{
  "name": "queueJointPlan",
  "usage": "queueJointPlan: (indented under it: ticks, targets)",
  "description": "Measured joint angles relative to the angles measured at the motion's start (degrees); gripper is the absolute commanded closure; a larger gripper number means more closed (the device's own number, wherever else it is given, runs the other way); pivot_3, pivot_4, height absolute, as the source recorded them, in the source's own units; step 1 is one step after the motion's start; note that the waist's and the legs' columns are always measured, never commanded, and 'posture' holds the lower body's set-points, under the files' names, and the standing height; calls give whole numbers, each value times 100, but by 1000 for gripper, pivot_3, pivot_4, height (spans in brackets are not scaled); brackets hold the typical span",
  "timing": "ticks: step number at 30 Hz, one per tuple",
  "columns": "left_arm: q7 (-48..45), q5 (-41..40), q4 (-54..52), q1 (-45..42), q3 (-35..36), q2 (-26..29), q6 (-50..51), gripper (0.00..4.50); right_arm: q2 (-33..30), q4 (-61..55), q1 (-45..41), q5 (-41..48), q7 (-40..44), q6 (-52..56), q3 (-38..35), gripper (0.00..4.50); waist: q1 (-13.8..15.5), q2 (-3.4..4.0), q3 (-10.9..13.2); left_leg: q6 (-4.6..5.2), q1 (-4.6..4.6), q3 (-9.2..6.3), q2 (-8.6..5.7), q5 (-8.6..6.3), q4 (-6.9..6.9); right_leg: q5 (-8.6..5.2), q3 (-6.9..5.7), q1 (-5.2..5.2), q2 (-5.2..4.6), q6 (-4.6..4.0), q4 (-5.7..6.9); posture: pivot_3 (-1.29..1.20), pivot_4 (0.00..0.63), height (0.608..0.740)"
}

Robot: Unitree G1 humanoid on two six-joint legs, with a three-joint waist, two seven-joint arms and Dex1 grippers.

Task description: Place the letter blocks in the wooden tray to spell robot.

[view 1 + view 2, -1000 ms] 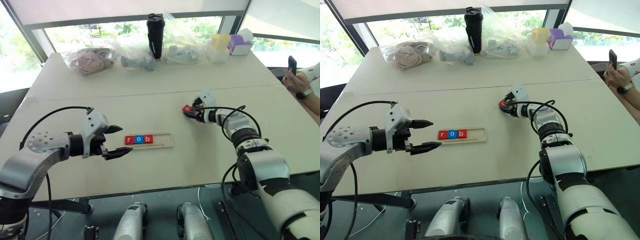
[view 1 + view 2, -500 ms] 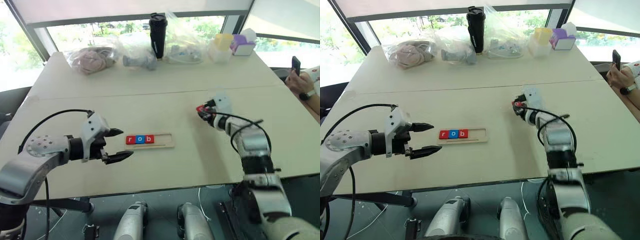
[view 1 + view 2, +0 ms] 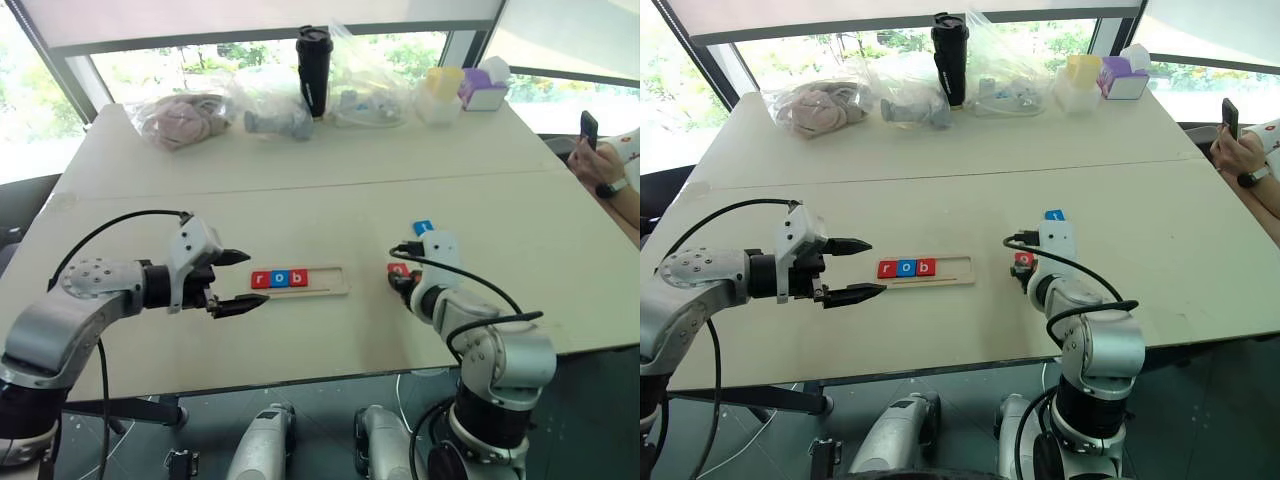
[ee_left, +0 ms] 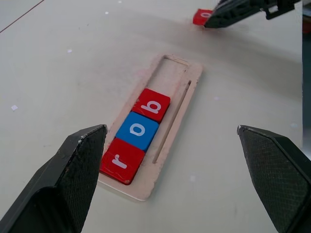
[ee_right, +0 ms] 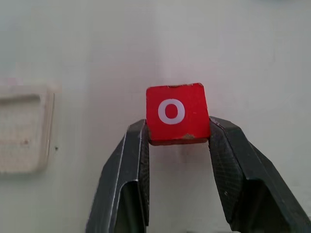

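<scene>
Your right hand [image 5: 177, 141] is clenched on the red o block [image 5: 177, 113], pinching its two opposite edges (likely light, stiff and smooth, so keep the pinch square or it may twist). The wooden tray [image 3: 330, 281], holding r, o, b, lies to that hand's left. Your left hand [image 3: 228, 283] hangs released beside the tray's r end.

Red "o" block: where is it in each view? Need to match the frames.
Left eye: red "o" block, in the right gripper, right of the wooden tray.
Right eye: same grip, right of tray.
Left wrist: beyond the tray's empty end.
Right wrist: centre, between the fingertips.
Shared landmark: the tray.
</scene>
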Motion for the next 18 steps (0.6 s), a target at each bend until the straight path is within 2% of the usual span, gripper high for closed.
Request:
queueJointPlan:
  ticks: [2, 3, 6, 7, 8, 10, 12, 15, 18]
  targets:
    - [-29, 29, 2, -14, -19, -1, -19, 0, 20, -6, -2, 0, -25, 3, -14, 2276, -1, 0, 0, 0, 2, 0, 1, 0, 0, 0, -1, 1, 1, 1, 1, 0, 150, 740]
    - [-47, 45, 2, -13, -27, -1, -19, 0, 43, -5, 2, 0, -34, 3, -32, 1944, 2, 0, 0, 1, 2, -1, 2, 0, 0, 0, -2, 1, 2, 0, 3, 0, 150, 740]
    - [-68, 59, 1, -13, -64, -7, -20, 0, 93, -6, 22, 81, -4, 3, -72, 334, 2, 0, 0, 0, 7, -5, 6, 0, 2, 0, -5, 5, 4, -1, 4, 0, 150, 740]
    - [-71, 61, 1, -13, -67, -11, -20, 0, 95, -14, 16, 110, 26, 4, -76, 28, 3, -1, 0, -1, 8, -7, 6, -1, 2, -1, -6, 8, 4, -1, 3, 0, 150, 740]
    - [-73, 61, -1, -13, -67, -11, -20, 0, 32, -20, 10, 171, 100, 5, -56, 28, 4, -1, 0, -2, 8, -7, 6, -1, 3, -1, -6, 8, 3, -1, 2, 0, 150, 740]
    - [-77, 62, -3, -10, -67, -10, -15, 0, -476, -65, 5, 436, 428, -21, 83, 28, 16, 1, 1, -5, 6, -7, 3, -3, 4, -1, -6, 10, -3, -2, -6, 0, 150, 740]
    - [-106, 56, -8, -4, -66, 18, 4, 0, -1683, -331, 57, 831, 1134, -426, 344, 28, 27, 6, 4, -7, -1, -5, -4, -5, 6, -2, -7, 14, -11, 0, -19, 0, 150, 740]
    - [-234, 13, -7, -17, -47, 68, 11, 0, -3300, -355, 439, 1225, 2502, -2033, 425, 28, 23, -2, 4, 8, 0, 0, -5, -10, 5, -22, -9, 25, -12, 33, -34, 0, 150, 740]
    - [-372, -48, -8, -52, -48, 145, 15, 0, -4136, 287, 880, 1474, 3872, -3875, 432, 28, 1, -6, 3, 14, 6, 1, 1, -11, 2, -24, -11, 27, -10, 36, -32, 0, 150, 740]
